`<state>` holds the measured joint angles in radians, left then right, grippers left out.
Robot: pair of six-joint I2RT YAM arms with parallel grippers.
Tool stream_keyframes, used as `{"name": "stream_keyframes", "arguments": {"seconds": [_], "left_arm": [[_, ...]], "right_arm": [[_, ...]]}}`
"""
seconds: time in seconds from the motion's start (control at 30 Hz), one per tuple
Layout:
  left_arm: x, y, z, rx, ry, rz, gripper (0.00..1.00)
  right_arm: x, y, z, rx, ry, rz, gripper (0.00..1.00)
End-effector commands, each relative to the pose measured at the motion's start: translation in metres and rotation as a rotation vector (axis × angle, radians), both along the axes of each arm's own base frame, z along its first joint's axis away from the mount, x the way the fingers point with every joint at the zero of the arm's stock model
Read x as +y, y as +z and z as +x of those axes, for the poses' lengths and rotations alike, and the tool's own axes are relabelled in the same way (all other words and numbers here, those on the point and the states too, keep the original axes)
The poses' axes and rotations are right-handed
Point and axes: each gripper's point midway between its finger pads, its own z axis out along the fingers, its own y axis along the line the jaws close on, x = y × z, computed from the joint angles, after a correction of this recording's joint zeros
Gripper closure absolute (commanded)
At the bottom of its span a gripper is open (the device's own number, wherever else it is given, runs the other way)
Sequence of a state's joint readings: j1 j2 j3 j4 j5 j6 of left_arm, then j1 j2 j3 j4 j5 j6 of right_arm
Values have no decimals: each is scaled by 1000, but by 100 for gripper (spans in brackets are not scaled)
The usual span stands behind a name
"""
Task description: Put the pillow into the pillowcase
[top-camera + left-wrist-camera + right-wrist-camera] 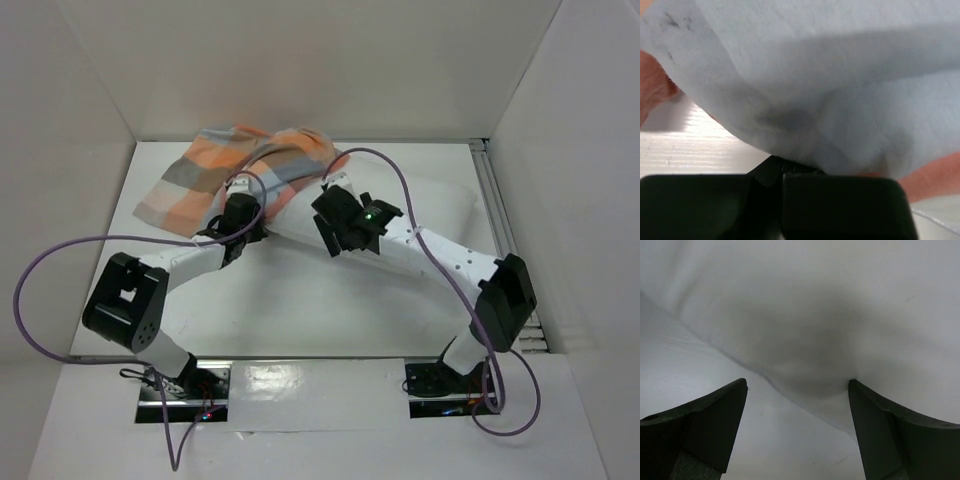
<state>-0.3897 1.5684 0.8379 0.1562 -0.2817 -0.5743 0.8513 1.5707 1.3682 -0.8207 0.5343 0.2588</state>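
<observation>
Jaws: left jaws pinch the pillowcase (215, 170) cloth; right jaws gape against the pillow (445, 205).
Seen from above, the pillow lies lengthwise 3-to-9 o'clock, its 9 o'clock end at the pillowcase, so the right arm (440, 255) looks better placed to push it.

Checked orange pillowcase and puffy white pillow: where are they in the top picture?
Checked orange, grey-blue and cream cloth pillowcase (215, 175): top view, its flat left part.
Puffy white rectangular pillow (445, 205): top view, its bare right end.
</observation>
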Motion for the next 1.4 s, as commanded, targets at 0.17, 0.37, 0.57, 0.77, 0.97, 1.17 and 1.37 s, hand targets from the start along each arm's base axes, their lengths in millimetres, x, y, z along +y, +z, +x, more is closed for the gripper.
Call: {"name": "stream_keyframes", "arguments": {"seconds": [0.17,0.37,0.57,0.77,0.97,1.17,1.37], "left_arm": [[-91,93,-15,-118,-395,-192,100],[-205,170,-48,-184,-710,-285,100],[-223,170,-59,-140,-778,-346,100],[-202,180,-43,-136,-721,-324,100],[-191,224,-24,-194,-690,-293,100],[-206,264,2,-221,-737,-257,100],[-220,315,15,-286,-782,-270,100]], "right_arm": [[12,33,130,-94,-124,216,100],[29,113,163,-217,-108,393,100],[48,9,121,-2,-114,436,100],[42,3,107,8,-131,466,100],[19,60,99,-113,-156,449,100],[5,106,37,-189,-163,484,100],[21,110,-15,-164,-141,536,100]]}}
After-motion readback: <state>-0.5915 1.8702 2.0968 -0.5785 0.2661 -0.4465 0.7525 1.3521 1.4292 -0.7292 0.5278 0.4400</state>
